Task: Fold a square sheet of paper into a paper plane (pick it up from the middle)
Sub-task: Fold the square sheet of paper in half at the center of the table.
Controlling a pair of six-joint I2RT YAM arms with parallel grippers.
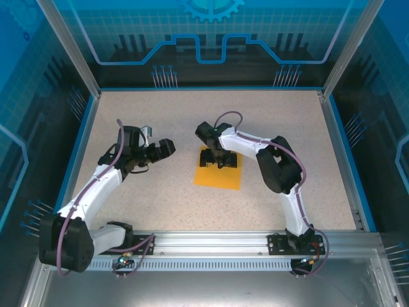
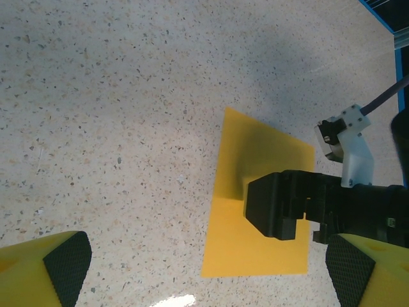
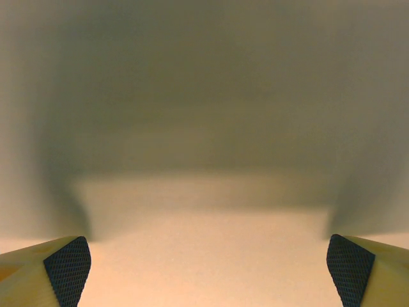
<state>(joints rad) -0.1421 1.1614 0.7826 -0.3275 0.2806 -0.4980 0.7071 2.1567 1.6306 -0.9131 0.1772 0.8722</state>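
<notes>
The square sheet of paper (image 1: 217, 178) lies flat and unfolded near the middle of the speckled table (image 1: 160, 115). The right gripper (image 1: 222, 160) points down close over its far half, jaws wide apart and gripping nothing. The left gripper (image 1: 167, 147) hovers to the sheet's left, clear of it, jaws also spread wide.

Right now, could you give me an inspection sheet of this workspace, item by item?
Surface: speckled beige table, no spills seen.
Job's things: square sheet of paper lying mid-table, not yet a plane.
Clutter: nothing seen.
Grippers: right gripper open, low over the sheet; left gripper open, beside the sheet over bare table.
Cables: purple cables run along both arms.
Surroundings: blue-tinted panels in a metal frame.
</notes>
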